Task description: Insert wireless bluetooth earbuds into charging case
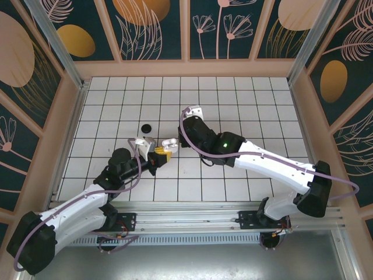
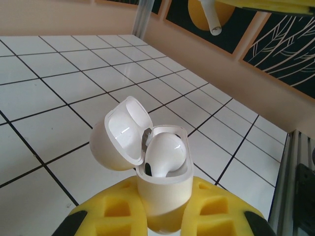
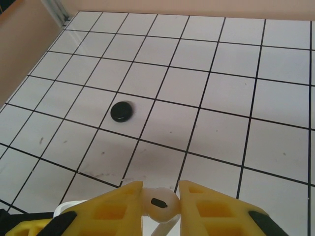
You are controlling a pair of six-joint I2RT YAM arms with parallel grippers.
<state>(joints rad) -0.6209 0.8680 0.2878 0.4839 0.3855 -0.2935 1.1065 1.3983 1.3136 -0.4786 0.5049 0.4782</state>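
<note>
Task about half done: left gripper clamps the open white charging case with one white earbud seated, while right gripper, just above the case, pinches the second earbud, not yet inserted.

You have nothing to read here: no text, label, brand, number or sign is legible in any view. The white charging case at the lower centre of the left wrist view is plain, and so is the earbud in the case. The white earbud at the lower edge of the right wrist view shows only a small dark slot. The wall panels along the top of the overhead view bear only drawn leaves, flowers and ovals.
</note>
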